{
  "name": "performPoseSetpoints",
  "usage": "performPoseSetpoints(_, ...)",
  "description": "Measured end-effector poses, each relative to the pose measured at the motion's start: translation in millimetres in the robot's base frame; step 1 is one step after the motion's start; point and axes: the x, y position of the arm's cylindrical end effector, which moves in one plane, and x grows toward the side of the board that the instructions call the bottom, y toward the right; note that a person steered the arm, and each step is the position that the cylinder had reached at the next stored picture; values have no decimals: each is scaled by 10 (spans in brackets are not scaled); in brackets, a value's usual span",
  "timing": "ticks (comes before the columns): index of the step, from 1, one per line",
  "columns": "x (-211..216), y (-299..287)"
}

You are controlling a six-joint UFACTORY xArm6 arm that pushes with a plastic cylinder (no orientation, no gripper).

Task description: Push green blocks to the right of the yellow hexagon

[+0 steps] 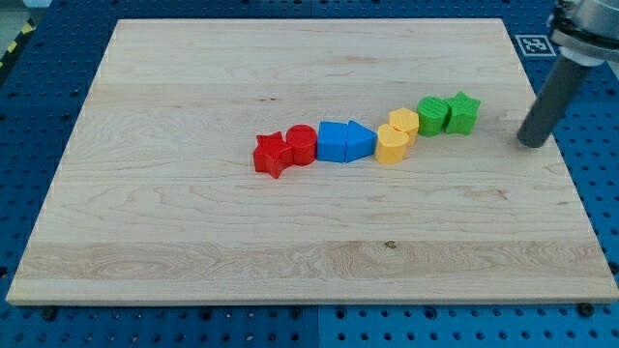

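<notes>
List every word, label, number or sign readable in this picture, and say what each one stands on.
No readable words, brand names or numbers anywhere in the view.
One sign only: a black-and-white square marker on the blue perforated base, beyond the wooden board's corner at the view's top right; it is a pattern, not text.
The coloured blocks and the dark rod carry no print; my tip stands to the view's right of the green blocks.

Pale wood, matt plastic, dark rod

The worktop (pixel 193 97) is light, smooth wood with fine grain, resting on a blue perforated metal base (pixel 580 329). The green blocks (pixel 448 114) and yellow blocks (pixel 397 135) look like smooth matt plastic. The rod above my tip (pixel 531 143) is dull dark grey.
</notes>
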Motion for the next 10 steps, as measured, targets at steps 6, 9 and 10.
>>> performPoseSetpoints(6,-580,-608)
performPoseSetpoints(9,-580,-1111)
performPoseSetpoints(10,-626,-1185)
